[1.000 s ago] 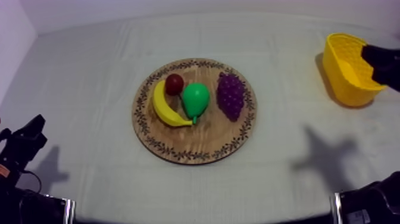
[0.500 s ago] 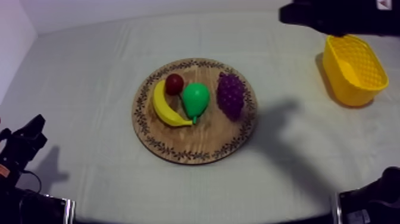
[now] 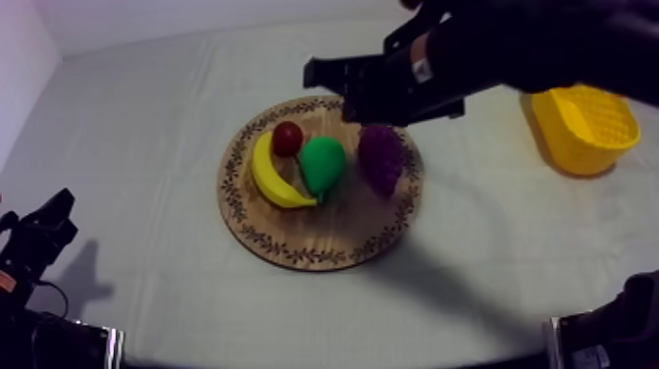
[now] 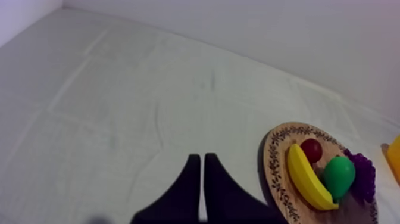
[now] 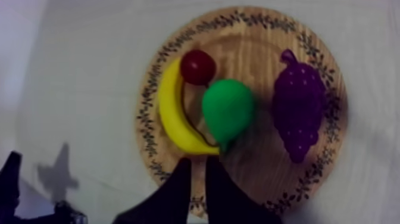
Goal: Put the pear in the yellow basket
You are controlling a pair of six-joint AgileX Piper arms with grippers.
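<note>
Hovering above the round wooden board (image 3: 324,245), the right gripper (image 5: 198,162) showed narrow, empty fingers; the green toy pear (image 3: 322,163) at its middle looked light, hard and slippery, best pinched across its belly.

Left gripper (image 4: 202,159) closed, right gripper (image 5: 197,162) slightly open

Both arms are black. The right arm (image 3: 530,44) is bulky and blocky, with a small white mark (image 3: 422,70) near its wrist. The left arm (image 3: 39,234) has an angular end and a pale strip (image 3: 114,343) at its base. Both pairs of jaws are two black fingers (image 4: 219,190) tapering to narrow tips.
</note>
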